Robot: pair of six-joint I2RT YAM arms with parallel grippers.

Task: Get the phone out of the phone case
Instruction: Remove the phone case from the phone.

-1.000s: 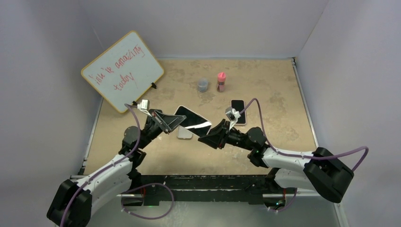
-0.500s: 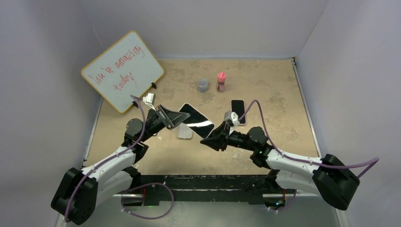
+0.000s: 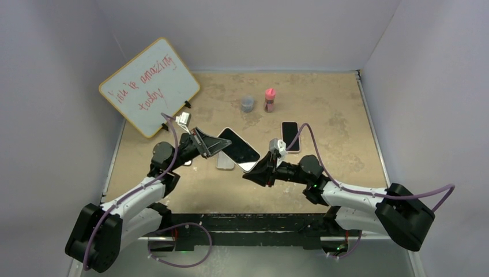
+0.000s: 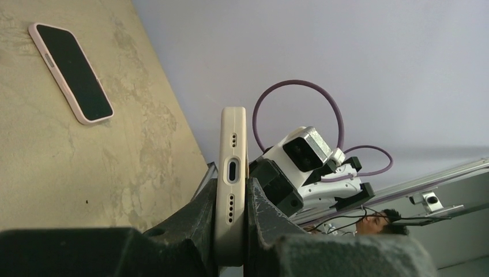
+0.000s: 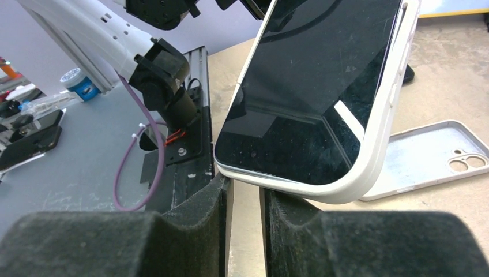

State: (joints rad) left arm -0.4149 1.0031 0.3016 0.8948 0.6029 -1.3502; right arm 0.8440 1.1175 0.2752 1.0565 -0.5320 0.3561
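A phone with a black screen sits in a white case and is held tilted above the table. My left gripper is shut on its charging-port end, which shows edge-on between the fingers in the left wrist view. My right gripper is at the phone's other end. In the right wrist view the cased phone lies across just above the tips of my right gripper. Its jaws stand slightly apart with only table between them.
An empty pale case lies on the table under the held phone, also in the right wrist view. A second phone in a pink case lies further right. A whiteboard, grey cup and pink bottle stand at the back.
My left gripper has barely moved with the cased phone. My right gripper has edged lower at the phone's near end.
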